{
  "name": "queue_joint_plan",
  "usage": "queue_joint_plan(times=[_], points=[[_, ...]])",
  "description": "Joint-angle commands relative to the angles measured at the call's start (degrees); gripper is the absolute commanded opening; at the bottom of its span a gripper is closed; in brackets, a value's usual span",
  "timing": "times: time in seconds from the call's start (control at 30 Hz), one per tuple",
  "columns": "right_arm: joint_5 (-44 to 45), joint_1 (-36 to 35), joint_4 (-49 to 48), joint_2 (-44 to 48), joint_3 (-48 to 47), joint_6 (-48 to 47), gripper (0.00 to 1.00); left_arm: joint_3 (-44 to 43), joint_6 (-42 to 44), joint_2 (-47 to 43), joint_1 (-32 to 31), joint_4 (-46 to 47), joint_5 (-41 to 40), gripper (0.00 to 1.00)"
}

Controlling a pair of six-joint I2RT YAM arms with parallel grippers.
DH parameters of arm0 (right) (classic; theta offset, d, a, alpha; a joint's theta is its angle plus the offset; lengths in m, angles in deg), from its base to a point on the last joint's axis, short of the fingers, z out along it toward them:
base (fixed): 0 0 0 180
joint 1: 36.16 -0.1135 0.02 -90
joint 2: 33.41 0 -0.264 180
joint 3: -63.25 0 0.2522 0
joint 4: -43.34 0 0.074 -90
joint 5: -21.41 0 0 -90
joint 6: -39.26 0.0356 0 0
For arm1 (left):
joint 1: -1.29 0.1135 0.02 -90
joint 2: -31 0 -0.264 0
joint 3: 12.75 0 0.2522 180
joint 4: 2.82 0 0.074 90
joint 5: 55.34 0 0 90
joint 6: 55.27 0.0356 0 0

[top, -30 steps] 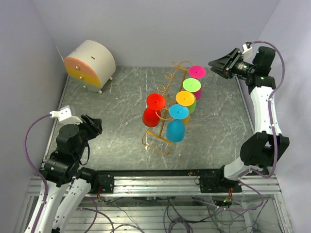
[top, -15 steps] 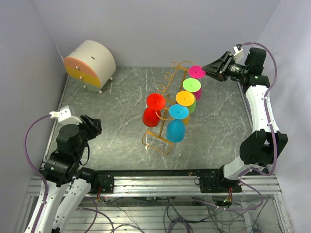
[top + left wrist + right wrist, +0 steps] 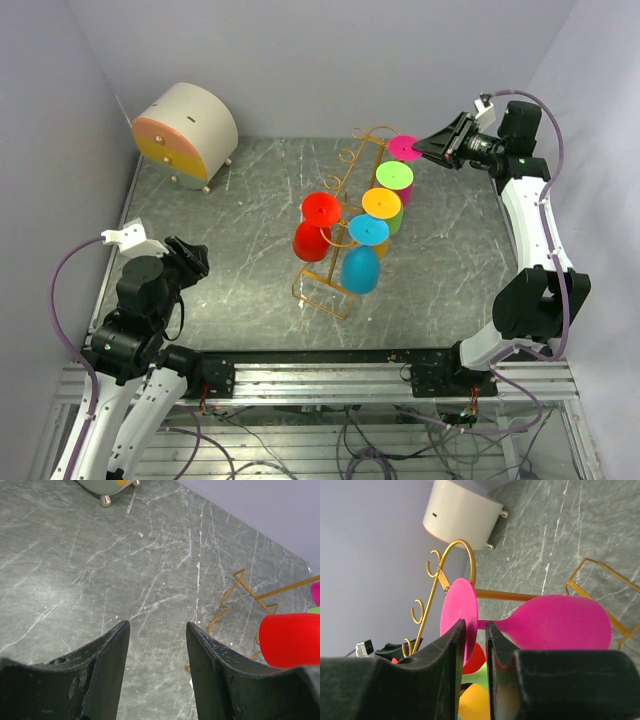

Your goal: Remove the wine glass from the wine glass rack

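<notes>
Top: we see right gripper point(image 3: 428, 148) at foot of pink wine glass point(image 3: 404, 147), glass hanging on wine glass rack point(image 3: 342, 200); left gripper point(image 3: 193, 258) well apart from rack.
Left wrist: fingers spread, nothing between; rack ahead-right.
Right wrist: jaws nearly together astride foot rim; clamped or not, we cannot tell.

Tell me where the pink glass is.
Top view: the pink glass hangs at the far end of the rack, right side, just beyond the green glass, its foot between the jaws of the right gripper.
</notes>
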Motion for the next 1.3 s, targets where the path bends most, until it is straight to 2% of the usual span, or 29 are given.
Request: queue_joint_plan(times=[0.0, 0.13, 0.47, 0.73, 1.13, 1.27], points=[[0.1, -0.21, -1.85, 1.1, 1.5, 0.57, 0.18, -0.85, -0.56, 0.34, -0.64, -0.06, -1.13, 0.6], [0.55, -0.15, -3.58, 2.13, 2.87, 2.03, 0.11, -0.86, -0.67, 0.34, -0.65, -0.1, -1.28, 0.6], [1.99, -0.2, -4.28, 3.32, 1.69, 4.14, 0.04, -0.84, -0.59, 0.7, -0.63, -0.06, -1.24, 0.6], [3.58, -0.13, -5.69, 4.07, 0.95, 5.84, 0.01, -0.77, -0.59, 0.47, -0.6, 0.03, -1.24, 0.59], [3.04, 0.12, -11.54, 7.58, 5.84, 11.84, 0.0, -0.86, -0.51, 0.65, -0.64, 0.03, -1.11, 0.6], [5.35, 0.65, -10.56, 9.39, 7.29, 11.76, 0.0, -0.86, -0.5, 0.7, -0.62, 0.03, -1.07, 0.6]])
